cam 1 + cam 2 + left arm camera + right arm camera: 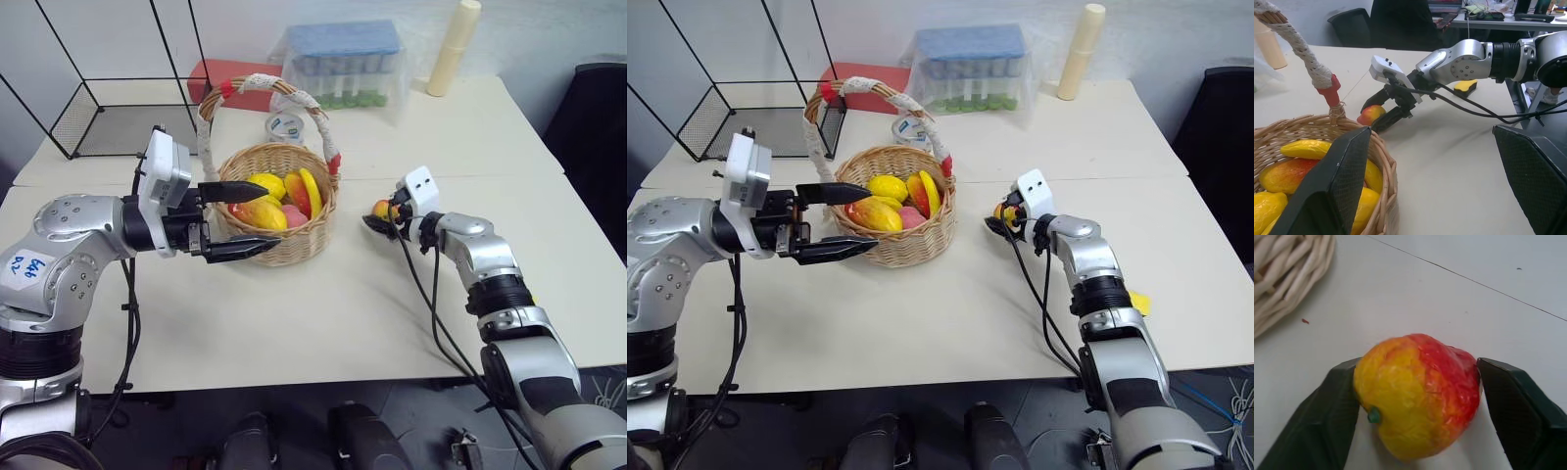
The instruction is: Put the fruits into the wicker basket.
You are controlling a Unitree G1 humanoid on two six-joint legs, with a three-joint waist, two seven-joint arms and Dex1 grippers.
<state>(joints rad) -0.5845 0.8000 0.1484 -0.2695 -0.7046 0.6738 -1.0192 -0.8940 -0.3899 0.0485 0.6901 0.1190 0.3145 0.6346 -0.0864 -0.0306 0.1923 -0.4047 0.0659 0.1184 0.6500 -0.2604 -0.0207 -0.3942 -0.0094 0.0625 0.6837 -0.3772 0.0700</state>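
Although most of the toy fruits [269, 201] already lie inside the round tan woven wicker basket [284, 245], one small red-and-yellow toy apple [1418, 394] is seen on the pale tabletop [323, 313], near the basket's right side but apart from it. The right gripper [384, 217] is placed around this apple, one black finger on each flank; in the right wrist view the left finger touches the yellow side, while a thin gap seems to remain at the red side, so the jaws are judged to be closing rather than clamped. The left gripper [233, 217] is held beside the basket's rim with its jaws wide apart and nothing between them. The apple is judged to be light, hollow and stiff, with a glossy skin that may slip under smooth pads. Because its shape is lumpy, not truly round, a hold across the widest middle is advised, with moderate pressure. A grip too near the stem end, marked by the small green stub [1373, 416], could squirt it out.
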